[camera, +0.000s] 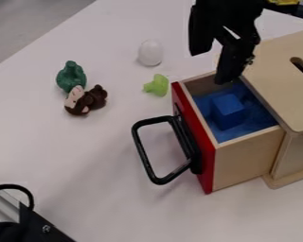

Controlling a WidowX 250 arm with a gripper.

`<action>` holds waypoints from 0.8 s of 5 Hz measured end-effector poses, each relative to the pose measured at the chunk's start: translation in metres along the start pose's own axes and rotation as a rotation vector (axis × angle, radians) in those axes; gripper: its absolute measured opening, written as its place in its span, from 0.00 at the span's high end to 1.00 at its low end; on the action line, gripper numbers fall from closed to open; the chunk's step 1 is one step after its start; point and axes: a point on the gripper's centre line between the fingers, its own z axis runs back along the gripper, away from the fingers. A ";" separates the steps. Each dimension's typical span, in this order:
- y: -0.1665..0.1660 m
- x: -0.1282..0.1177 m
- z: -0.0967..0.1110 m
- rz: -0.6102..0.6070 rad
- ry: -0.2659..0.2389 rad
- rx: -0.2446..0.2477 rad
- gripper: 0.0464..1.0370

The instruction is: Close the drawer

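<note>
A pale tabletop [59, 156] — soft, faint shadows on it — and grey floor [24, 23] at upper left.

A white tabletop [91, 160] holds a wooden box [273, 87] with its red-fronted drawer [196, 142] open at 3 o'clock, a white egg [150, 52] and lime-green toy [157, 85] toward 12, and a dark green toy [71, 76] and brown figure [86, 100] near 10.
</note>
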 end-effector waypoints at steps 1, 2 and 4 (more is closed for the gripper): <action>0.000 -0.011 -0.003 -0.034 -0.018 -0.021 0.04; -0.006 -0.027 -0.005 -0.075 -0.038 -0.055 0.04; -0.003 -0.057 -0.008 -0.081 -0.070 -0.034 0.04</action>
